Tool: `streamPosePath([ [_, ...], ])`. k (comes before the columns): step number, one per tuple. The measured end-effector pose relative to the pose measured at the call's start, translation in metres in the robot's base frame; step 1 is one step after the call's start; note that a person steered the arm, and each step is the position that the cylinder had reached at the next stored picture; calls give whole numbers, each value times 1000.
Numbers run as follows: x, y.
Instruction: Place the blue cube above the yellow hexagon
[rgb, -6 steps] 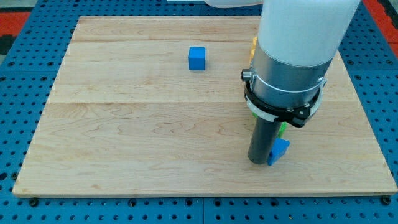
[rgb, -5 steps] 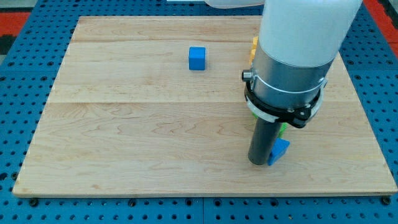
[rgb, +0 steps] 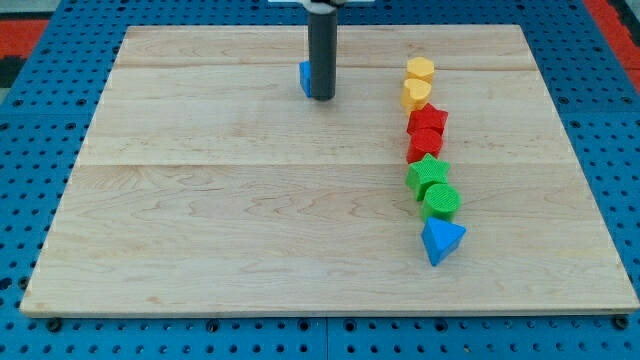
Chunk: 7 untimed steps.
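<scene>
Our blue cube (rgb: 304, 78) near the counter's (rgb: 200, 200) top edge peeks out behind our upright rod; my tip (rgb: 321, 96) touches it, holding nothing.

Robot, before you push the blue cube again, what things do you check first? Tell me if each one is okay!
1. Is my tip at the blue cube? Ok: it sits right against the cube's right side in the view, hiding most of it.
2. Can I see the yellow hexagon? Ok: it tops the row of blocks at the view's right.
3. Is the cube above the hexagon already? Not ok: it lies well to the view's left of it.
4. Is the way between them free? Ok: only bare board lies there.
5. Is my tip on the correct side for pushing right? Not ok: it stands between cube and hexagon.
</scene>
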<state>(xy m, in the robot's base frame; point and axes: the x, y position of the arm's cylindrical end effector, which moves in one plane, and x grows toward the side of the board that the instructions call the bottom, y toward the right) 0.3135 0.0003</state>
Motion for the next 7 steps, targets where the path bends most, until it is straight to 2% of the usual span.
streamPosePath([
  [1,-23,-11],
  [2,-17,-50],
  [3,-33,-76],
  [4,-61,-68],
  [5,-64,-25],
  [6,-63,4],
  [7,-39,4],
])
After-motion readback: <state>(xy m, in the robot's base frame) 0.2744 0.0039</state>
